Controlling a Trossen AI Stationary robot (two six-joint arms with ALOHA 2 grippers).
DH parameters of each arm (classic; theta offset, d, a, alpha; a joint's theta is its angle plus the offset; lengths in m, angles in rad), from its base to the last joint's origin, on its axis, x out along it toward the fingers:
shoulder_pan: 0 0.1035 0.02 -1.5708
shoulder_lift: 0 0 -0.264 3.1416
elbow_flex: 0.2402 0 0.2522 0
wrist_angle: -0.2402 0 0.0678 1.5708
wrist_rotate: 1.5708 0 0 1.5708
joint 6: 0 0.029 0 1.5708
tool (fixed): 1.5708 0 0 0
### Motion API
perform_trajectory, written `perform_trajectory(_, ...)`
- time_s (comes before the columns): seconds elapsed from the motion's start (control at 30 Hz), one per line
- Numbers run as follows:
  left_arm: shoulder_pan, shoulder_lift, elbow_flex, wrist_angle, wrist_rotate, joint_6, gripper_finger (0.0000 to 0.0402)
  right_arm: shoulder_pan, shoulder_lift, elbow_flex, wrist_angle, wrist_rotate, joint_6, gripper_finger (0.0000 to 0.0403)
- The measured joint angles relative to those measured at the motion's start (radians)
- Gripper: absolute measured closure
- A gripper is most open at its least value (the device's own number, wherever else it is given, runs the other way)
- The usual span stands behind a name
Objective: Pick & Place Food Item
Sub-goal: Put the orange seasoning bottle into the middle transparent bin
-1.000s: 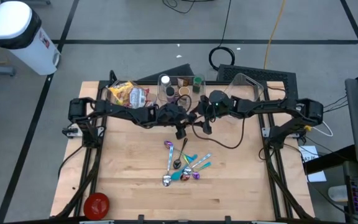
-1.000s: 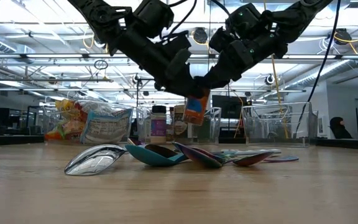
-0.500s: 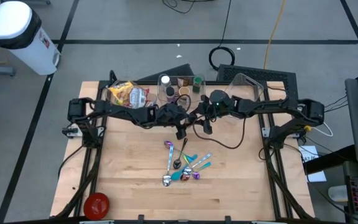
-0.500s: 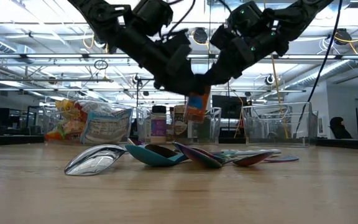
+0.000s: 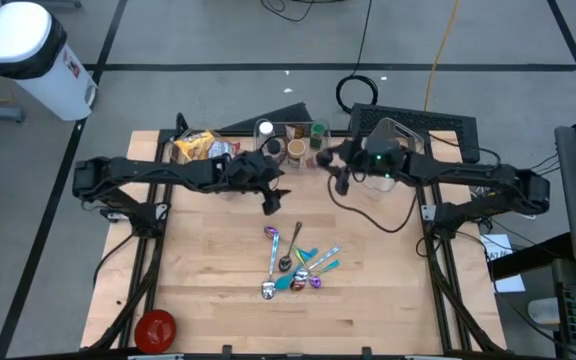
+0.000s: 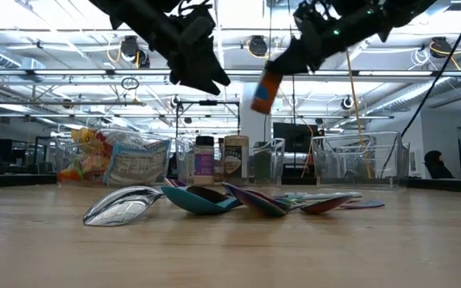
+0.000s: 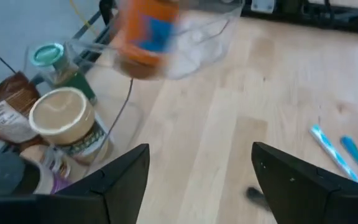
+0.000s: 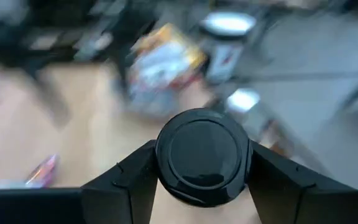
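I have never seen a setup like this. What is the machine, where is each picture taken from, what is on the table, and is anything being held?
This is a robot with two dark arms at a wooden table. Each arm ends in a two-finger tool. One picture looks straight down from above and one looks level across the tabletop. The other two come from cameras on the arms' wrists.

A pile of colourful spoons lies mid-table. Snack bags, a few jars and a clear bin stand along the far edge.

The right tool is shut on an orange bottle with a black cap and holds it in the air, tilted. The left tool is open and empty, up beside it.
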Motion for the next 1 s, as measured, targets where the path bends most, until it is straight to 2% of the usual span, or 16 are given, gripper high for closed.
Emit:
perform_trajectory(0.07,0.0,-0.007,0.0,-0.024,0.002,-0.001,0.0114,-0.012,0.005,0.016,0.02,0.075,-0.032,0.0208)
perform_trajectory(0.13,0.0,-0.007,-0.001,-0.021,0.002,-0.001,0.0116,-0.046,0.031,0.07,-0.036,0.1,-0.041,0.0208)
perform_trajectory(0.3,0.0,-0.006,0.0,-0.02,0.002,-0.001,0.0117,-0.147,0.15,0.204,-0.124,0.008,-0.024,0.0208)
perform_trajectory(0.5,-0.014,-0.006,-0.004,-0.022,0.002,0.003,0.0117,-0.235,0.318,0.253,-0.144,-0.114,-0.006,0.0208)
perform_trajectory(1.0,-0.019,-0.005,-0.018,-0.004,0.001,0.009,0.0117,-0.253,0.493,0.255,-0.161,-0.12,0.004,0.0208)
